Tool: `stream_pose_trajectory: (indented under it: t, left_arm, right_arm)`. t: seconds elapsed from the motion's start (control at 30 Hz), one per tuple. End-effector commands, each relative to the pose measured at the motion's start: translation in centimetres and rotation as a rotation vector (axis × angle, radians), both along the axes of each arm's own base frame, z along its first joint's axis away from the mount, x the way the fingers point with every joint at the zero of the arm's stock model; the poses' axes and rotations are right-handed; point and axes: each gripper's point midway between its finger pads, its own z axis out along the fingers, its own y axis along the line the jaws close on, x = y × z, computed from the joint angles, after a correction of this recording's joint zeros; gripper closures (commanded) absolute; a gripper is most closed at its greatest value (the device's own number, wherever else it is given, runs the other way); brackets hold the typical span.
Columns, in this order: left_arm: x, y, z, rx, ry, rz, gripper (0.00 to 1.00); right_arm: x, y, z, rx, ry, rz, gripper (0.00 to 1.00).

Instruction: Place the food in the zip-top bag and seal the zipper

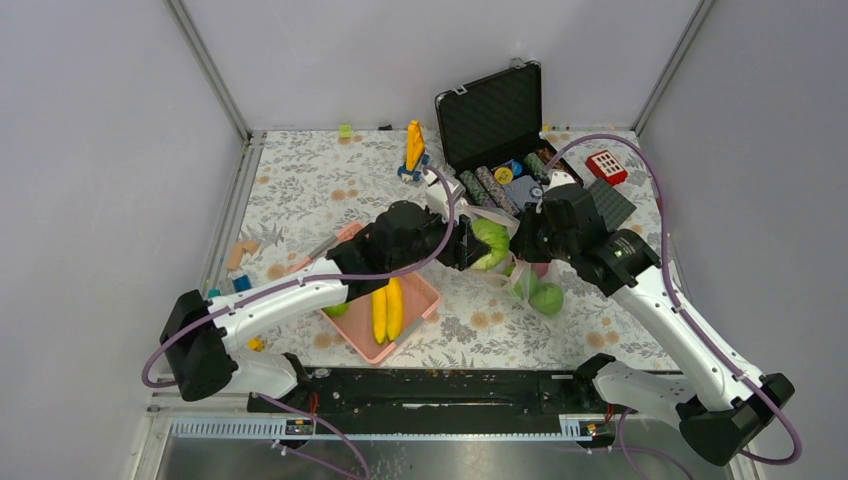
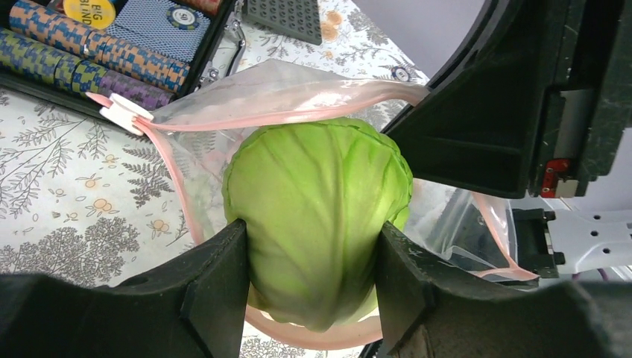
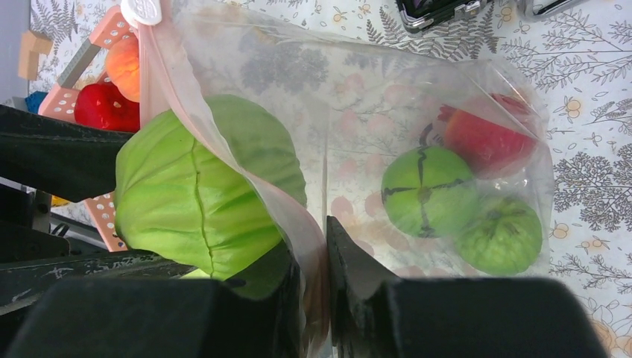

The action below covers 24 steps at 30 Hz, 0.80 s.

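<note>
My left gripper (image 2: pixel 313 268) is shut on the pale green cabbage (image 2: pixel 317 209) and holds it in the mouth of the clear zip-top bag (image 2: pixel 261 93), inside the pinkish zipper strip (image 2: pixel 168 160). The cabbage also shows in the top view (image 1: pixel 490 243) and the right wrist view (image 3: pixel 201 198). My right gripper (image 3: pixel 317 276) is shut on the bag's mouth edge and holds it open. Inside the bag (image 3: pixel 417 112) lie two green round fruits (image 3: pixel 428 190) (image 3: pixel 501 235) and a red pomegranate (image 3: pixel 488 142). The yellow bananas (image 1: pixel 387 310) lie in the pink basket (image 1: pixel 420 290).
An open black case (image 1: pixel 492 115) with poker chips (image 2: pixel 97 56) stands behind the bag. A red apple (image 3: pixel 104 108) and an orange (image 3: pixel 123 67) sit in the pink basket. A yellow toy (image 1: pixel 413 148), a red toy (image 1: pixel 607 166) and small blocks (image 1: pixel 240 255) lie around.
</note>
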Motion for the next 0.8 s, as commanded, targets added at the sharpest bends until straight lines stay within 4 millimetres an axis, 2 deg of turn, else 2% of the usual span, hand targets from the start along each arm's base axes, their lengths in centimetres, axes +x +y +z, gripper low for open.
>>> stream_pose_trajectory:
  t: [0.0, 0.07, 0.13, 0.17, 0.53, 0.67, 0.77]
  left_arm:
    - [1.4, -0.6, 1.8, 0.019, -0.055, 0.053, 0.59]
    - [1.3, -0.6, 1.4, 0.046, -0.039, 0.049, 0.41]
    - [1.1, -0.5, 1.7, 0.049, -0.038, 0.046, 0.12]
    - [1.0, -0.4, 2.0, 0.047, -0.040, 0.045, 0.03]
    - [-0.3, 0.7, 4.2, 0.005, -0.035, 0.038, 0.01]
    - [-0.1, 0.5, 3.8, 0.018, -0.030, 0.038, 0.01]
    - [0.3, 0.1, 3.2, 0.048, -0.015, 0.046, 0.01]
  right_arm:
    - [0.2, 1.3, 3.5, 0.106, -0.064, 0.025, 0.80]
    - [0.1, 1.2, 3.5, 0.106, -0.064, 0.025, 0.80]
    - [0.2, 1.1, 3.4, 0.105, -0.063, 0.023, 0.80]
    - [0.2, 1.1, 3.3, 0.104, -0.062, 0.022, 0.80]
    - [0.4, 1.1, 3.2, 0.097, -0.061, 0.022, 0.80]
    - [0.5, 1.2, 3.5, 0.103, -0.062, 0.016, 0.80]
    - [0.1, 2.1, 4.3, 0.147, -0.048, 0.053, 0.79]
